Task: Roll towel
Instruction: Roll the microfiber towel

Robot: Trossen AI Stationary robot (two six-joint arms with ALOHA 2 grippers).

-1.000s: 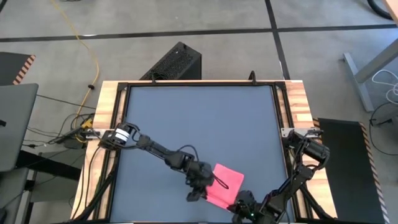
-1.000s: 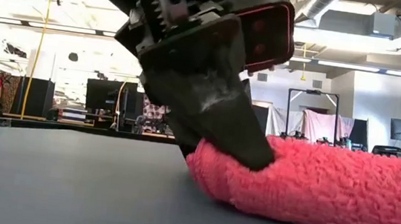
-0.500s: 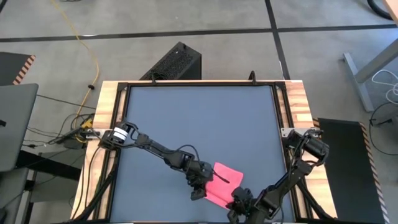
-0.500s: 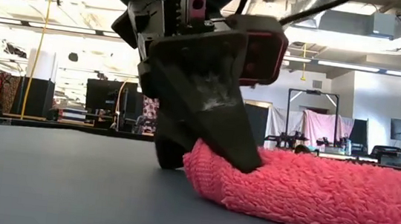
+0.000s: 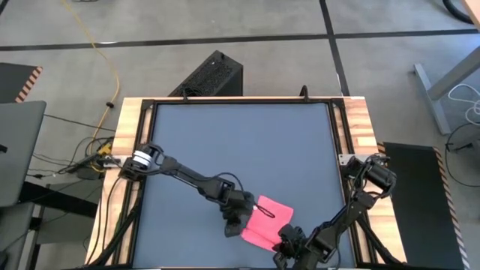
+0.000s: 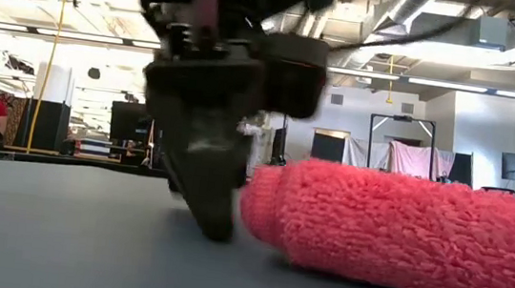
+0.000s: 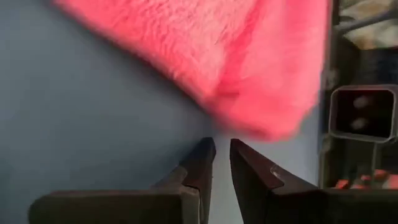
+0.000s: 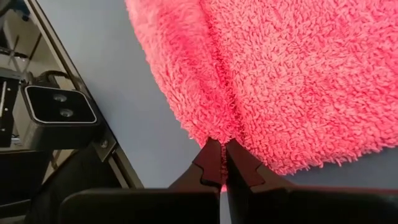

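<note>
Towel (image 5: 264,223): partly folded; left end effector (image 7: 216,163) just released its edge, nearly pressed together beside it; right end effector (image 8: 222,163) pinching near edge; rolling unfinished.

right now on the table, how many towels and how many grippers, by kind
Pink towel: 1
Gripper: 2, the left gripper beside the towel's edge, the right gripper pinching the towel's edge
Total: 3
</note>
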